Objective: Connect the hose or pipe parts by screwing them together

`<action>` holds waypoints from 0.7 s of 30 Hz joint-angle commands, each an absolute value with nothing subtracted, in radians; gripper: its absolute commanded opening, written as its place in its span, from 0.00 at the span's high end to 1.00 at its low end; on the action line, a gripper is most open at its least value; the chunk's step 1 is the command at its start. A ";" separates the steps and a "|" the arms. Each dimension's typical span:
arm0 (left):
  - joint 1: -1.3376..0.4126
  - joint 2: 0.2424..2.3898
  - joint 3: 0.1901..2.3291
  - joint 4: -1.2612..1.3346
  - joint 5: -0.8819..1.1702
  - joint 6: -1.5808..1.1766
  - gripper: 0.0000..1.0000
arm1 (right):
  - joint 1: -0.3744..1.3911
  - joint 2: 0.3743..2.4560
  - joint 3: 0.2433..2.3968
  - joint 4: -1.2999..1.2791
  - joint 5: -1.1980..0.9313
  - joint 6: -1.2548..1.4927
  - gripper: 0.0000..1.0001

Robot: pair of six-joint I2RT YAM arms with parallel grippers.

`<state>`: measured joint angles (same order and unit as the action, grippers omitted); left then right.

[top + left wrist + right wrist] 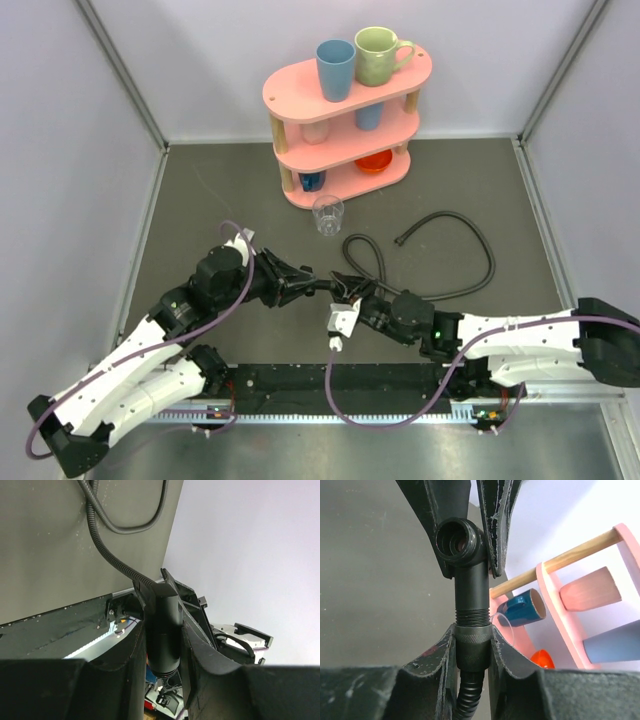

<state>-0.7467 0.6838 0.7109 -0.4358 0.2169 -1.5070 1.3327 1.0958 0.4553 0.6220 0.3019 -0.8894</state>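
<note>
L arm (140, 365): reaches forward and inward | left gripper (308, 284): fingers clamped on elbow fitting (462, 545) | R arm (520, 340): stretched leftward, low | right gripper (352, 290): fingers pressed against knurled collar (471, 647) | grippers tip to tip, facing.

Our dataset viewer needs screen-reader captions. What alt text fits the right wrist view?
The right gripper clamps the knurled black collar of a ribbed black hose, directly under the threaded stem of a black elbow fitting held by the left gripper. A pink shelf holding a blue cup stands behind on the right.
</note>
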 commanded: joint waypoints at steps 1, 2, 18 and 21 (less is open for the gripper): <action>-0.753 0.733 0.744 -0.356 0.290 -1.410 1.00 | 1.350 1.072 0.586 0.549 0.198 -0.809 1.00; -0.753 0.747 0.752 -0.371 0.290 -1.325 1.00 | 1.344 1.065 0.600 0.479 0.145 -0.795 1.00; -0.756 0.919 0.824 -0.330 0.508 -0.795 1.00 | 1.146 1.029 0.724 0.213 -0.239 -0.655 1.00; -0.756 0.925 0.825 -0.301 0.572 -0.678 1.00 | 1.129 1.045 0.750 0.183 -0.282 -0.652 1.00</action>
